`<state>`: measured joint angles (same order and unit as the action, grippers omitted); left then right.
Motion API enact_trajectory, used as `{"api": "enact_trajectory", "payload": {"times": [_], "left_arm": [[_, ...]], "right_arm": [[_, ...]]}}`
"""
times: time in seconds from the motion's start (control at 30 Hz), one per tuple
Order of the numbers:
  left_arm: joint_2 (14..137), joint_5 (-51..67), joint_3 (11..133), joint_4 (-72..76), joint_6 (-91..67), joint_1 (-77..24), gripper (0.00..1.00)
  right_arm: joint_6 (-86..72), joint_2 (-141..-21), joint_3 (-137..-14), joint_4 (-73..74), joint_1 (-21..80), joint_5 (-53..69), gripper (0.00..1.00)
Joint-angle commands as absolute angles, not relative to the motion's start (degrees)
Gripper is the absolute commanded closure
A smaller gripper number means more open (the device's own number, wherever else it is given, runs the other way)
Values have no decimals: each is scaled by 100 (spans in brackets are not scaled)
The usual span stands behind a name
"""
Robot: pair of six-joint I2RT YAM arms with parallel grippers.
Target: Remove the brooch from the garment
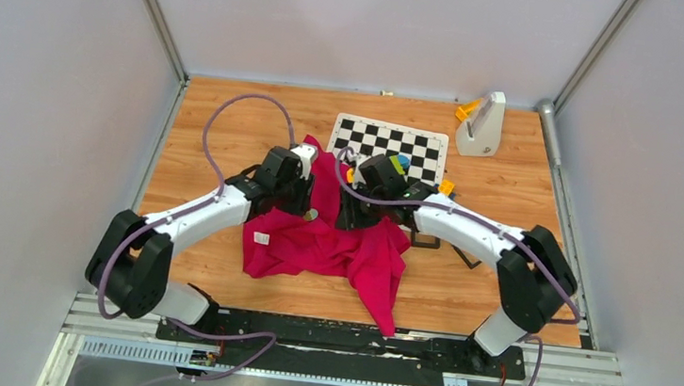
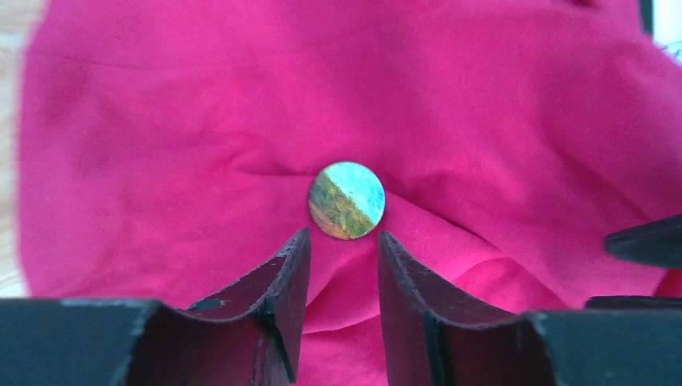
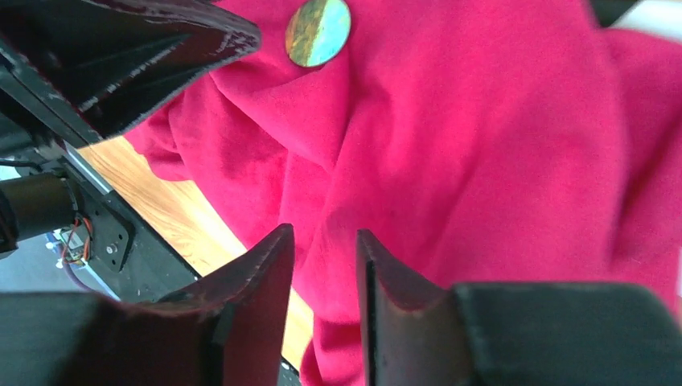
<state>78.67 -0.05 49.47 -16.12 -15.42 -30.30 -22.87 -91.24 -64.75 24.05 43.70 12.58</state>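
Though near left hand [image 2: 343,236], brooch [image 2: 347,200] unheld.

Cameras: one overhead, two wrist.
Overhead looks down from near side; close wrist views share brooch [image 2: 347,200], garment [image 2: 161,121].

I find free table [image 1: 187,140] left of the garment [image 1: 333,244]; the chequered board [image 1: 390,146] crowds its far right side.

Magenta-pink garment [image 1: 342,250] with a small white label [image 1: 262,238], its round brooch [image 2: 347,200] half pale turquoise, half mottled yellow-green. Black-and-white chequered board [image 1: 377,138] on an orange-brown wood-grain counter [image 1: 460,299]. Matte black left fingers [image 2: 277,297].
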Motion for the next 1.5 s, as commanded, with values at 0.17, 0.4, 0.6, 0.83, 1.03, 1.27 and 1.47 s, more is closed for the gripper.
{"api": "enact_trajectory", "payload": {"times": [0.17,0.4,0.6,0.83,1.03,1.27,1.47], "left_arm": [[8304,1155,4277,-1005,-2237,-3059,83],[8119,1269,3564,-818,-2497,-3135,96],[7250,690,3651,-1195,-2438,-3226,88],[6994,-373,4087,-1693,-2222,-3503,29],[7815,-1005,4793,-1941,-2154,-3923,30],[8827,-1516,5376,-1973,-2370,-4157,29],[9426,-1773,5477,-1882,-2477,-4157,41]], "right_arm": [[-2906,-10120,-6073,1943,4511,1352,87],[-2978,-10014,-5692,1887,4491,1370,93],[-2787,-9538,-5646,1706,4490,1406,91],[-2733,-9319,-5337,1185,4491,1446,89],[-2770,-9136,-5128,859,4491,1401,89],[-2966,-8770,-4626,379,4489,1222,89],[-2978,-8796,-4552,284,4491,1243,89]]}}
